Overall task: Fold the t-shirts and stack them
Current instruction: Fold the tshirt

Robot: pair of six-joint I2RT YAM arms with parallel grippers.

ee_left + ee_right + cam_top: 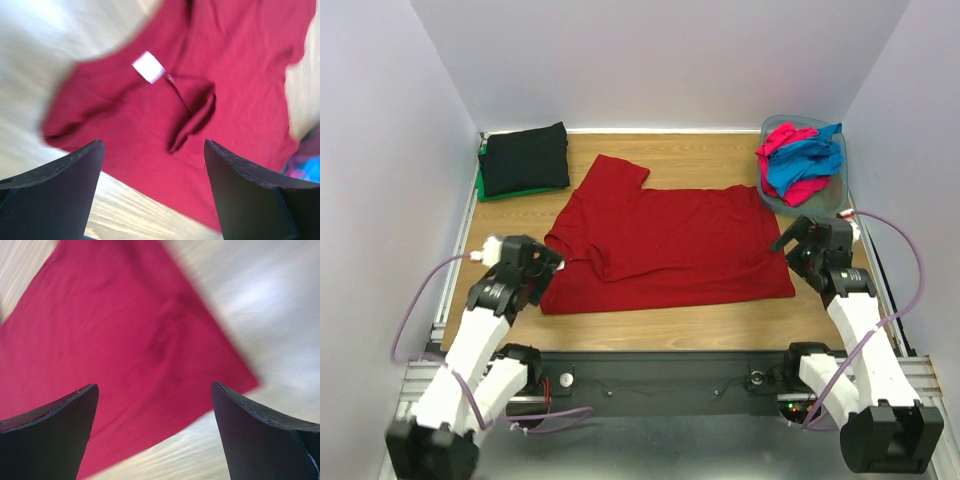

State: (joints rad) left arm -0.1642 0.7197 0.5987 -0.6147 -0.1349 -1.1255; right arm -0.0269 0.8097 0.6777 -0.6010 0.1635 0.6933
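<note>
A dark red t-shirt (670,240) lies partly folded on the wooden table, one sleeve sticking out at the back left. It also shows in the left wrist view (210,100), with a white label, and in the right wrist view (115,350). My left gripper (552,264) is open and empty over the shirt's left edge. My right gripper (786,240) is open and empty over the shirt's right edge. A folded black t-shirt (524,158) lies on a green one (490,192) at the back left. Pink and blue t-shirts (800,162) are crumpled in the tub.
A grey-blue plastic tub (844,195) stands at the back right corner. White walls enclose the table on three sides. A metal rail (460,240) runs along the left edge. Purple cables loop from both arms.
</note>
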